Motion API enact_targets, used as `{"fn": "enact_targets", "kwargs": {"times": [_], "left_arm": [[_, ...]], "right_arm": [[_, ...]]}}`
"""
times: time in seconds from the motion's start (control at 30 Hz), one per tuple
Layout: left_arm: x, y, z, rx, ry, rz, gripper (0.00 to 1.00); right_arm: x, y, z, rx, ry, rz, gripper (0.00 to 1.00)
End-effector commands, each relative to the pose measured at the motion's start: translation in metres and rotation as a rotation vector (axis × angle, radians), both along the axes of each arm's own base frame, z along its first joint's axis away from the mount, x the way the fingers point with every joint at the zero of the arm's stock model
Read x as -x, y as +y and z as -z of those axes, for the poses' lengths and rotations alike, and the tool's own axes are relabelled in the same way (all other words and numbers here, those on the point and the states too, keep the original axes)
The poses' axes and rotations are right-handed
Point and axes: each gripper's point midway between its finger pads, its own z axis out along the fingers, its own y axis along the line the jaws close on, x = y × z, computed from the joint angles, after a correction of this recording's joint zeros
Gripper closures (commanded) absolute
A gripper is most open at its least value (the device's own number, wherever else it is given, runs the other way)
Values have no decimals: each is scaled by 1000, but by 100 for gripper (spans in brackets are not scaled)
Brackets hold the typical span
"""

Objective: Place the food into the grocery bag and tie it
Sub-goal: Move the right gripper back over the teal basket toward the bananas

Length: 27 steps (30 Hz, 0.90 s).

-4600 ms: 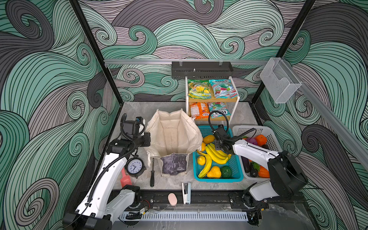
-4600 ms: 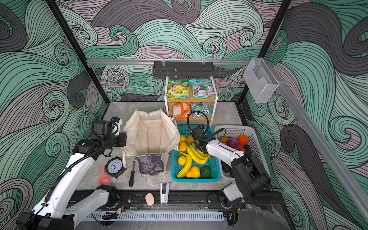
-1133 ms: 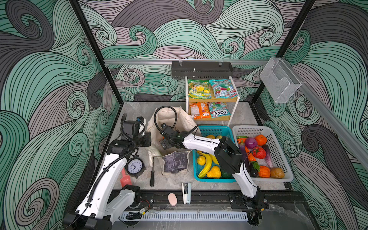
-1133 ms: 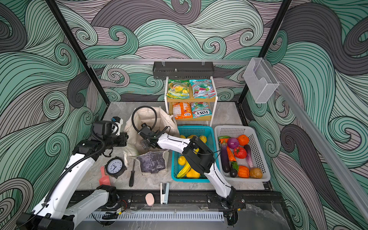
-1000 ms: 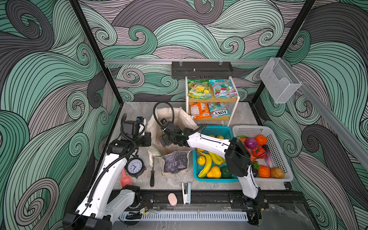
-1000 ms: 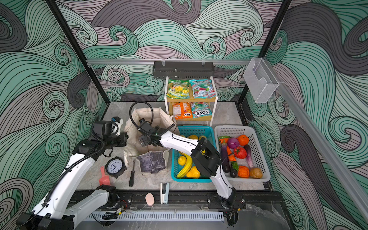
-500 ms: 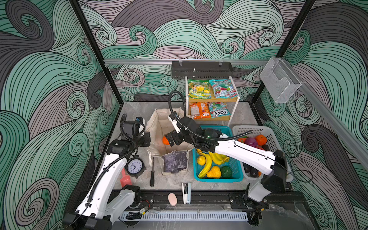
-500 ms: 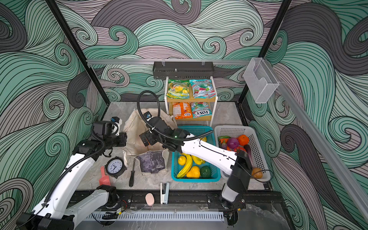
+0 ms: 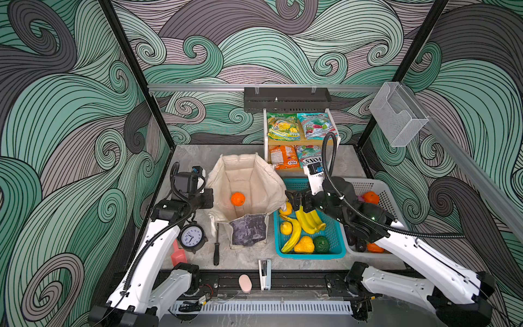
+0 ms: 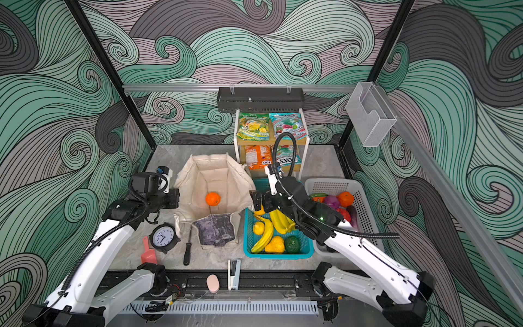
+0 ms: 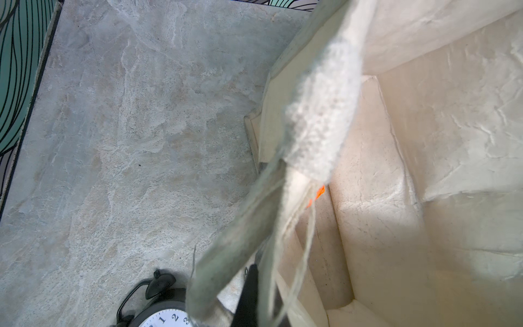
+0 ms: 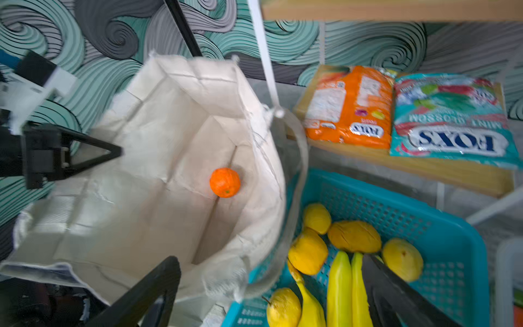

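Note:
The grocery bag point(image 9: 254, 172) point(image 10: 223, 172) stands open mid-table, grey-purple panel facing front. One orange point(image 9: 237, 199) point(image 10: 212, 199) point(image 12: 225, 182) lies on its floor. My left gripper point(image 9: 208, 198) point(image 10: 175, 201) is shut on the bag's left rim and strap point(image 11: 319, 127), holding that side out. My right gripper point(image 9: 294, 198) point(image 10: 257, 202) point(image 12: 270, 259) hangs open and empty between the bag's right rim and the bananas point(image 9: 307, 220) point(image 12: 348, 283). Yellow-green point(image 9: 283, 126) and teal-red candy packets point(image 9: 317, 126) lie on the shelf. A purple onion point(image 10: 331, 201) and a tomato point(image 10: 342, 212) sit in the white basket.
The teal basket point(image 9: 336, 249) of yellow fruit stands right of the bag, the white basket point(image 9: 379, 186) beyond it. A clock point(image 9: 192, 236), screwdriver point(image 9: 216, 246) and pink scoop point(image 9: 178, 254) lie front left. A stapler point(image 9: 264, 274) sits at the front edge.
My right gripper has pulled back out of the bag to the right, over the teal basket. The orange now rests on the bag's floor. The left gripper has kept its hold.

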Motion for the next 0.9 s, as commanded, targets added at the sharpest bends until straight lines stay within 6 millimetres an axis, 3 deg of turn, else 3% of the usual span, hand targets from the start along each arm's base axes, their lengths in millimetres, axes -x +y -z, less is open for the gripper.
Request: {"fn": "enact_targets", "kwargs": {"times": [0.0,0.27,0.4,0.6,0.87], "left_arm": [[1,3,-11,4,-38,-16,100],[2,5,-9,-4,-28,-24,100],[2,5,-12,-4,-39,-25,100],[1,4,-10,3,-33,-18,100],[2,2,-9,6,-28,-9,100]], "right_arm": [[19,-23,28,9,96,27,0],[46,-56,48,41,182,48,14],[56,-43,76,-8,306,26,29],[59,-22,115,8,424,15,30],[48,-12,164,123,493,69,41]]}}
